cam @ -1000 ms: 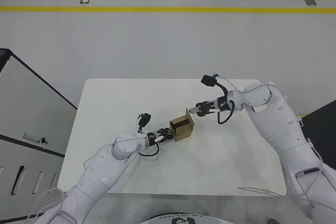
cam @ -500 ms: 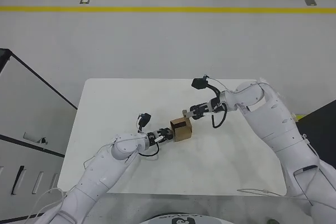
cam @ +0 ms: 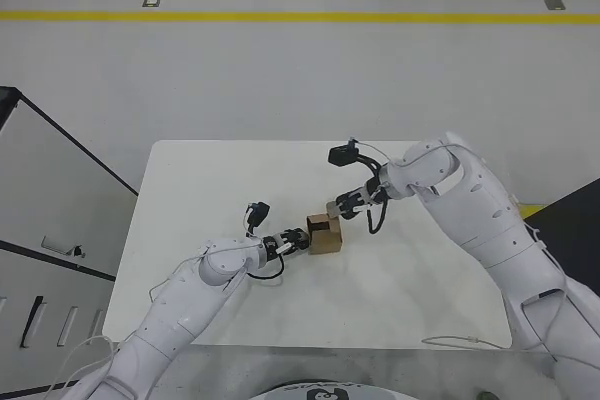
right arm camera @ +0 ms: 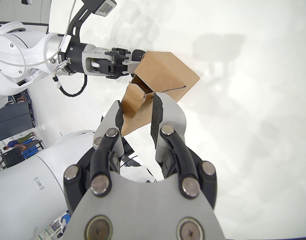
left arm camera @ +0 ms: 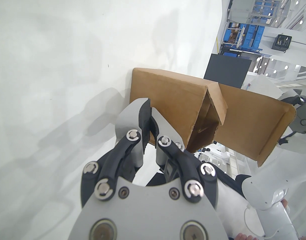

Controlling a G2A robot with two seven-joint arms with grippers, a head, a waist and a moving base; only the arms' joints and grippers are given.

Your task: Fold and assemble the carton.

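The carton (cam: 325,234) is matt brown corrugated cardboard with rough, fibrous cut edges, the counter (cam: 230,180) is smooth and white with a faint sheen, and the left gripper (left arm camera: 150,116) and right gripper (right arm camera: 138,111) are satin grey metal with black plastic links, shiny screws and ribbed black pads (right arm camera: 156,117).

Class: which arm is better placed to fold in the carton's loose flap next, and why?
Probably right. The right gripper straddles the loose flap, while the left gripper is shut against the carton's side, steadying it.
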